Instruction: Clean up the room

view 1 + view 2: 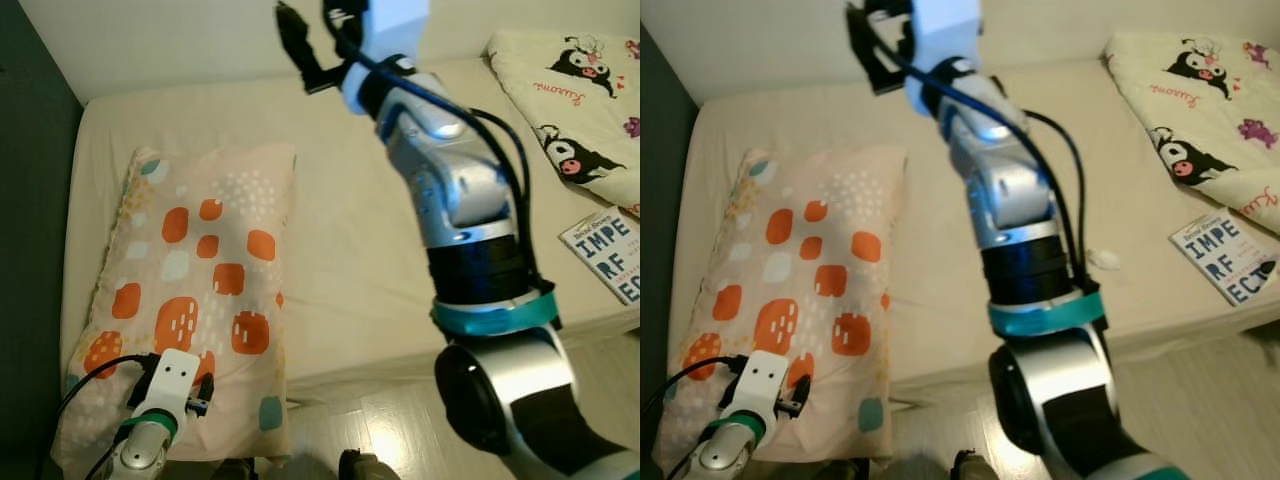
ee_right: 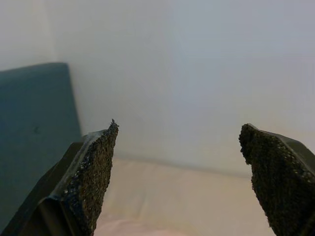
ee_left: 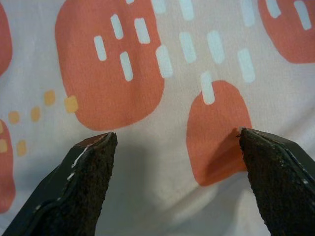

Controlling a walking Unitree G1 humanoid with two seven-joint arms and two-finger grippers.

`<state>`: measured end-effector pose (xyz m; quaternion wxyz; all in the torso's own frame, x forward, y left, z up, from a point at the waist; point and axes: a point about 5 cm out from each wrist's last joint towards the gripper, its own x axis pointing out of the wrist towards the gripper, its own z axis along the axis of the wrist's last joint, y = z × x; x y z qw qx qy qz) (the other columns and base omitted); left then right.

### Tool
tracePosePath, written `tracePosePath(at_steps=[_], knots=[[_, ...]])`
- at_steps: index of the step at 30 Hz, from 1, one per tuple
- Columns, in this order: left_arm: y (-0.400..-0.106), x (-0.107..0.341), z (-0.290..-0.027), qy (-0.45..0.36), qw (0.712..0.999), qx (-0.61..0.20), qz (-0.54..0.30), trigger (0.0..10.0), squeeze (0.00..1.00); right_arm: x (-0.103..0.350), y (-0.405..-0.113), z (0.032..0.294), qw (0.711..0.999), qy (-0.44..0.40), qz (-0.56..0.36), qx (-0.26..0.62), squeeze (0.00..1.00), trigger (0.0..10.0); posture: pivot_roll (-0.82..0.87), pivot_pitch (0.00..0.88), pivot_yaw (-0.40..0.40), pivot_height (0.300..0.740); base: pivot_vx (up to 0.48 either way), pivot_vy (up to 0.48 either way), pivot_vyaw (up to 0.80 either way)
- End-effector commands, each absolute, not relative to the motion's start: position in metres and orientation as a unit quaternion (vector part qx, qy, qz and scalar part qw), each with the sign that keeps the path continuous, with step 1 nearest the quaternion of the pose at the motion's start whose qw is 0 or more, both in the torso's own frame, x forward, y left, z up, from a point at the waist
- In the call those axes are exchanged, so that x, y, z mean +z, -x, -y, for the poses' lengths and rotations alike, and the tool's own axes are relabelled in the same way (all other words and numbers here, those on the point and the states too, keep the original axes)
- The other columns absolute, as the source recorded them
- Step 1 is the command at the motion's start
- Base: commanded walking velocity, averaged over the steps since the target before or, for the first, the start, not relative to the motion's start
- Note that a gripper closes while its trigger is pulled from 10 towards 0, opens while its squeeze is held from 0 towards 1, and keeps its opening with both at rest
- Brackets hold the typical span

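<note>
Nearest me, my left tool (image 3: 177,142) hovers low over the pillow's (image 1: 195,290) near end, its fingers (image 3: 81,182) spread wide with nothing between them. The pillow lies lengthwise along the left side of the bed (image 1: 370,230), its near end overhanging the mattress edge. I judge it light, soft and floppy; it will sag from any single hold, so I would pinch a thick fold of cover and filling at that near end rather than skim the flat face. Its cover is pale peach with orange blotches, white dashes and a few teal patches. Further out, a book (image 1: 608,254) and a cartoon-print blanket (image 1: 575,100) lie on the right. My right tool (image 1: 315,40) is raised high toward the wall (image 2: 197,73), fingers wide, empty.
</note>
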<state>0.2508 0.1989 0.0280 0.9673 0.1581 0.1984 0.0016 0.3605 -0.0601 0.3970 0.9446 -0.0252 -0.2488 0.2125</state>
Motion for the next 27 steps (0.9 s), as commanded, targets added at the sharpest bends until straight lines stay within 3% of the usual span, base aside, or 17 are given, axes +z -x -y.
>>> tracePosePath(at_steps=[1, 7, 14, 19, 20, 22, 23, 25, 27], knots=[[-0.241, 0.019, -0.202, -0.162, 0.961, -0.001, -0.226, 10.0, 0.00, 0.409, -0.357, 0.064, 0.943, 0.009, 0.257, 0.210, 0.00, 10.0, 0.06, 0.270, 0.040, 0.740, 0.000, 0.000, 0.00], [-0.242, 0.022, -0.203, -0.164, 0.960, -0.002, -0.227, 10.0, 0.00, 0.424, -0.353, 0.081, 0.943, -0.012, 0.276, 0.184, 0.00, 10.0, 0.07, 0.263, 0.057, 0.740, 0.000, 0.000, 0.00], [-0.242, 0.023, -0.203, -0.165, 0.959, -0.005, -0.228, 10.0, 0.00, 0.412, -0.352, 0.089, 0.948, -0.021, 0.265, 0.174, 0.00, 10.0, 0.07, 0.259, 0.061, 0.740, 0.000, 0.000, 0.00], [-0.239, 0.019, -0.210, -0.162, 0.958, 0.009, -0.237, 10.0, 0.00, 0.309, -0.358, 0.094, 0.975, -0.014, 0.166, 0.145, 0.00, 10.0, 0.07, 0.230, 0.059, 0.740, 0.000, 0.000, 0.00], [-0.239, 0.019, -0.210, -0.162, 0.958, 0.009, -0.237, 10.0, 0.00, 0.309, -0.358, 0.094, 0.975, -0.014, 0.166, 0.145, 0.00, 10.0, 0.07, 0.230, 0.059, 0.740, 0.000, 0.000, 0.00], [-0.236, 0.015, -0.212, -0.161, 0.957, 0.014, -0.241, 10.0, 0.00, 0.251, -0.357, 0.100, 0.986, -0.005, 0.103, 0.128, 0.00, 10.0, 0.06, 0.216, 0.055, 0.740, 0.000, 0.000, 0.00], [-0.236, 0.015, -0.212, -0.161, 0.957, 0.014, -0.241, 10.0, 0.00, 0.251, -0.357, 0.100, 0.986, -0.005, 0.103, 0.128, 0.00, 10.0, 0.06, 0.216, 0.055, 0.740, 0.000, 0.000, 0.00], [-0.231, 0.009, -0.214, -0.161, 0.955, 0.020, -0.249, 10.0, 0.00, 0.193, -0.352, 0.107, 0.993, 0.007, 0.033, 0.113, 0.00, 10.0, 0.05, 0.193, 0.051, 0.740, 0.000, 0.000, 0.00], [-0.230, 0.006, -0.214, -0.160, 0.954, 0.023, -0.253, 10.0, 0.00, 0.168, -0.348, 0.111, 0.994, 0.014, 0.006, 0.107, 0.00, 10.0, 0.05, 0.172, 0.045, 0.740, 0.000, 0.000, 0.00]])
